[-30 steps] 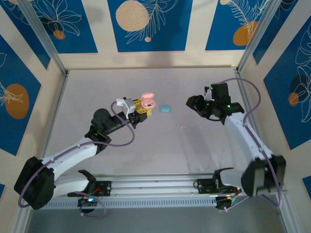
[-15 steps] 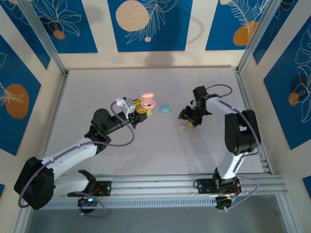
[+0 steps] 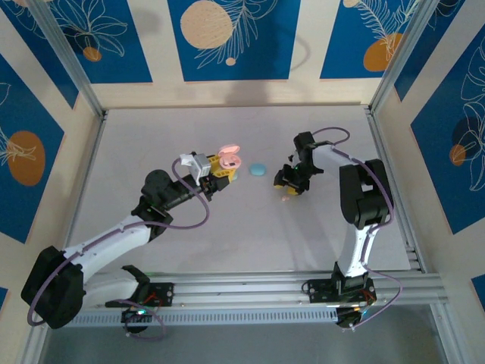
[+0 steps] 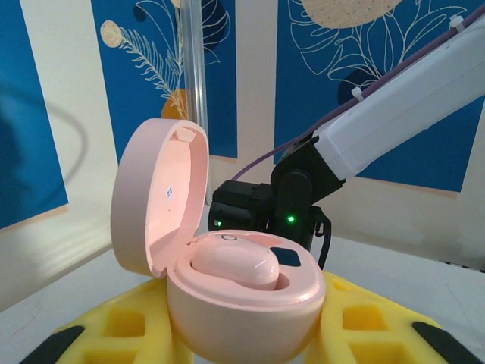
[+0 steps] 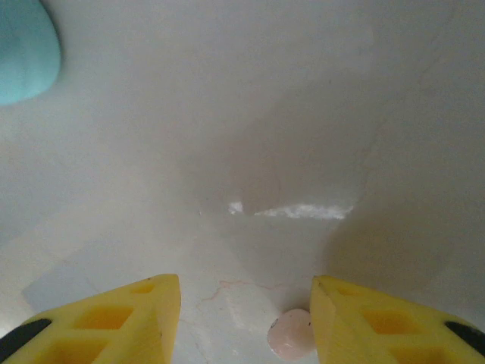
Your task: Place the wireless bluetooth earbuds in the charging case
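Swung inward, right fingers (image 5: 114,318) hang released astride the tiny, likely slippery pink earbud (image 5: 291,343); pinch its sides gently, while left fingers (image 4: 114,334) grasp the open charging case (image 4: 242,303).

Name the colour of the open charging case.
Pale pink; the case shows best in left wrist view.

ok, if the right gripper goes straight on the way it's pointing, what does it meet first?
Probably the table: the right gripper points down at it, with the pink earbud lying off-centre between the open jaws. Depth is unclear.
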Controlling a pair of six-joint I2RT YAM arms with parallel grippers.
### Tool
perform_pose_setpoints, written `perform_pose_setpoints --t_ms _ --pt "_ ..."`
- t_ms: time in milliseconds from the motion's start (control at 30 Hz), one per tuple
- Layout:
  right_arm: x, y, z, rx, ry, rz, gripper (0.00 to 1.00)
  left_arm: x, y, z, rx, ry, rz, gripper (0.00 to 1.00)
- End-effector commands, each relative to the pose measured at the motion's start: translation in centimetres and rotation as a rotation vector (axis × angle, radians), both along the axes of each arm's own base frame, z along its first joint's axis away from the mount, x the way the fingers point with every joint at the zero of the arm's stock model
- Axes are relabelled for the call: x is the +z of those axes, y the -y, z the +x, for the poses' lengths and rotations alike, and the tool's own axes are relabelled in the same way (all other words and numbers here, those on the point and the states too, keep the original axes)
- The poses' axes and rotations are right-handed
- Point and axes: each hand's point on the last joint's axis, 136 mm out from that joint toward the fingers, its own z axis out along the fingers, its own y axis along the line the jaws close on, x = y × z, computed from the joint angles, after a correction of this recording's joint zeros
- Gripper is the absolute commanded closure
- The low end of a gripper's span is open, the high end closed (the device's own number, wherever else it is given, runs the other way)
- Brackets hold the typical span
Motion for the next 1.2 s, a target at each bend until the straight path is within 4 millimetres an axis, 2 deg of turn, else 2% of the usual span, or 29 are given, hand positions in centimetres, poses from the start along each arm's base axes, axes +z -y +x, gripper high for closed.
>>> perform_pose_setpoints --t_ms 0,433,600,733,900,1033,1167 --pt "-0.4 0.0 -1.8 0.02 -0.056 -0.011 0.5 1.1 0.0 -0.4 -0.001 0.043 -0.013 0.78" --pt "0.3 -0.5 -5.4 0.006 -0.125 0.001 0.51 1.0 0.1 -0.3 -0.007 0.036 -0.019 0.78" --pt "0.6 -1.6 -6.0 0.028 -0.126 0.036 0.51 0.9 0.2 -0.3 -0.009 0.032 -0.019 0.78" --pt "1.3 -1.4 -5.6 0.031 -0.094 -0.002 0.51 1.0 0.2 -0.3 -0.007 0.034 -0.02 0.78" --pt "2.3 0.4 -4.0 -0.014 -0.017 -0.029 0.54 1.1 0.0 -0.4 0.001 0.034 -0.017 0.78" --pt "1.8 1.0 -3.0 -0.006 0.005 -0.023 0.55 1.1 0.0 -0.3 0.0 0.032 -0.017 0.78" --pt "0.9 1.1 -2.9 -0.006 -0.029 -0.028 0.58 1.2 0.1 -0.3 -0.004 0.028 -0.018 0.78"
